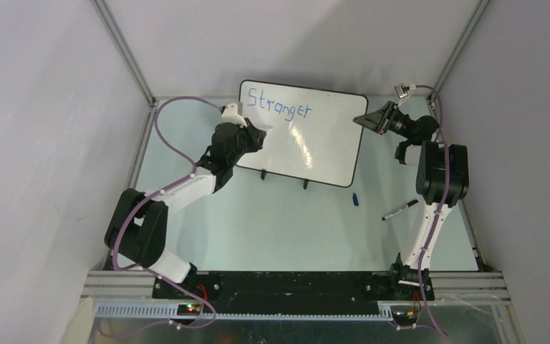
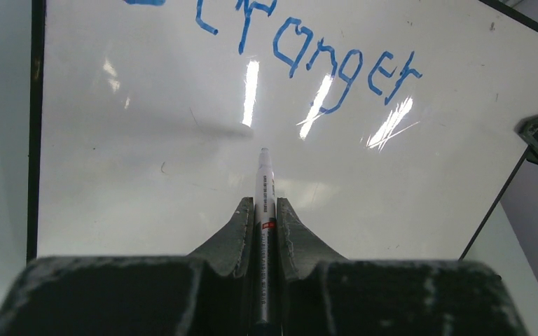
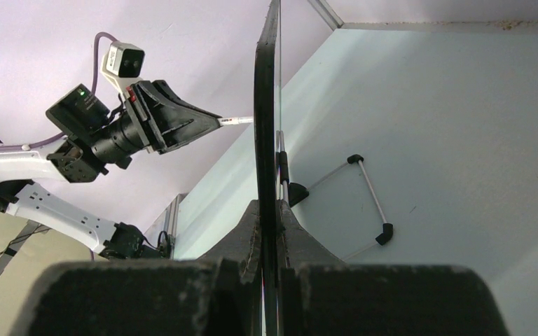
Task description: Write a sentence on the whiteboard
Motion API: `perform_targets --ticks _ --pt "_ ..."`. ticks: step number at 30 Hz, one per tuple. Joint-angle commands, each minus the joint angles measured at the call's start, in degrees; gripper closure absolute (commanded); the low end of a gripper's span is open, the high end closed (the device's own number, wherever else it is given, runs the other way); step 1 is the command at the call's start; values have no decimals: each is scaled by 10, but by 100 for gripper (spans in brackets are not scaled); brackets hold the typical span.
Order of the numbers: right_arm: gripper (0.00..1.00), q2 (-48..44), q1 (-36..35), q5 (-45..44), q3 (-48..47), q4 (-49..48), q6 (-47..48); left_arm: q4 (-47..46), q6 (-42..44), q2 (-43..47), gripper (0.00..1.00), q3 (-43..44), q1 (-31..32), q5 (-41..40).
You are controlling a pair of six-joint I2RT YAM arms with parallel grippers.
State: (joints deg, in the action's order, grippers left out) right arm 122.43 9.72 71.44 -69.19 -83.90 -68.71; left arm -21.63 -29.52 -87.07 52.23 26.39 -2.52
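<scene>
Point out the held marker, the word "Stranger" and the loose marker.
held marker (image 2: 264,189), left wrist view, white barrel
word "Stranger" (image 1: 279,106), top external view, middle letters
loose marker (image 1: 400,210), top external view, mid-barrel

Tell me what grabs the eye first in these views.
The blue word "Stranger" runs across the top of the whiteboard, which stands mid-table. The left pincer holds a marker pointed at the blank area below that word, while the right pincer clamps the board's right edge.

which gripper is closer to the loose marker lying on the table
Right. The right gripper grips the whiteboard by its right edge, on the loose marker's side; the left gripper, holding a second marker, is across the board.
</scene>
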Motion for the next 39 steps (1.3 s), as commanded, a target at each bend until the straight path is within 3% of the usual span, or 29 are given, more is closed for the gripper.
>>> perform_targets --ticks 1,18,39 --pt "100 -41 0 -1 -3 -23 -23 -2 -1 -6 100 33 5 -3" --pt "100 -41 0 -1 -3 -24 -23 59 59 -9 100 78 30 -86" --pt "100 -40 0 -2 -3 -23 -22 110 65 -46 100 126 33 -113"
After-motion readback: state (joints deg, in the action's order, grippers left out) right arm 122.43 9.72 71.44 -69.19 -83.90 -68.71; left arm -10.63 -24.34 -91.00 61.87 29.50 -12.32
